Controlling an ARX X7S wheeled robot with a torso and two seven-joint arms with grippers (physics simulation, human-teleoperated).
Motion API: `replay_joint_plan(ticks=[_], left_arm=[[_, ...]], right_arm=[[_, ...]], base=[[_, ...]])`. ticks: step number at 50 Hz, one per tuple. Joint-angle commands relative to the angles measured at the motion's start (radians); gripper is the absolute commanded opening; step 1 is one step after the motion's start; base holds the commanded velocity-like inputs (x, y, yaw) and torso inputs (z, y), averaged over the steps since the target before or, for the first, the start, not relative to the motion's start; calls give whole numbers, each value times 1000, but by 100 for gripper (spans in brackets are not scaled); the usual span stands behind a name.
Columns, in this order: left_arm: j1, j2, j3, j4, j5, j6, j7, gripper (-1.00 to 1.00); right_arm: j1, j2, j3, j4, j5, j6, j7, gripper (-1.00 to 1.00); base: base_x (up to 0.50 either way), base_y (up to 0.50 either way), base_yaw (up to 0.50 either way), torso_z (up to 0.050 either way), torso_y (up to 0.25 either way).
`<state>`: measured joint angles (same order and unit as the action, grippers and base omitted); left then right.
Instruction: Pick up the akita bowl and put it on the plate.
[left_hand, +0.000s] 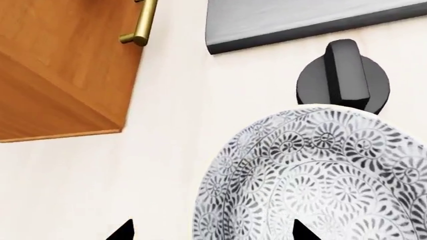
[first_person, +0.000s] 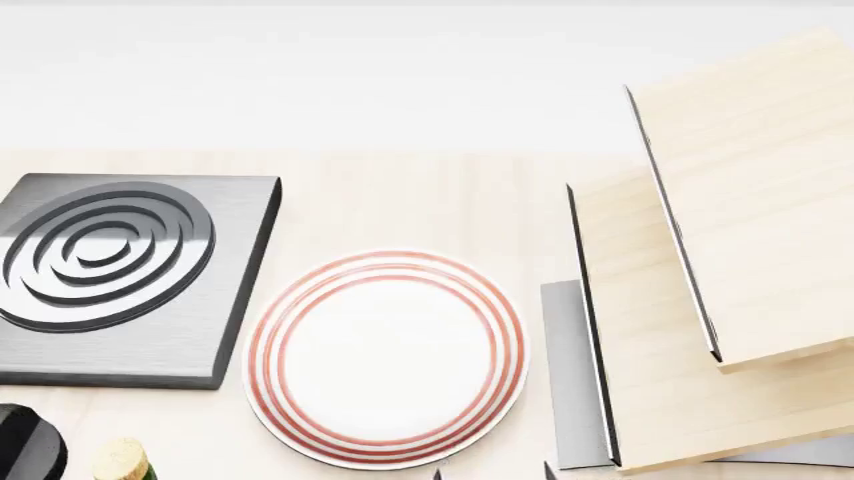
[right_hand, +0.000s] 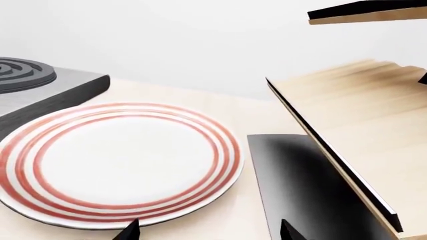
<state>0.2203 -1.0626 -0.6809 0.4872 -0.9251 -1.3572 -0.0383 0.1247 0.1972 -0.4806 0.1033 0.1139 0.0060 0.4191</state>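
The pale, smooth wooden tabletop (first_person: 400, 190) is carrying everything in the head view. Tilted light-wood panels with thin dark edges (first_person: 721, 230) are leaning at its right over a flat grey metal sheet (first_person: 571, 380). A dark grey square burner with raised concentric rings (first_person: 120, 270) is lying at the left, just beside the flat round white plate with red rings around its rim (first_person: 387, 358), which is sitting bare. The deep round akita bowl in dense grey-and-white floral pattern (left_hand: 320, 175) is showing only in the left wrist view, resting on the pale surface below a black round knob with a raised bar grip (left_hand: 343, 79); an orange-brown wooden cabinet with a brass handle (left_hand: 60, 70) is standing well apart from it. The left gripper (left_hand: 213, 232) is showing two black tips spread apart, one over the bowl, gripping nothing. The right gripper (right_hand: 210, 231) is likewise standing spread, its tips at the plate's near rim.
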Motion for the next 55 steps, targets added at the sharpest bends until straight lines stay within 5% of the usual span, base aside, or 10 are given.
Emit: replay_joint_plan(ticks=[1,55], left_arm=[[18,20,4,-35,22,41,11,100],[37,60,174,-134,112,179,21,100]], right_arm=[[1,1,-7,7,2,1,4,100],[23,-1,-37,60,14,-14,14,100]], base=[[0,0,0,0,0],[0,0,0,0,0]])
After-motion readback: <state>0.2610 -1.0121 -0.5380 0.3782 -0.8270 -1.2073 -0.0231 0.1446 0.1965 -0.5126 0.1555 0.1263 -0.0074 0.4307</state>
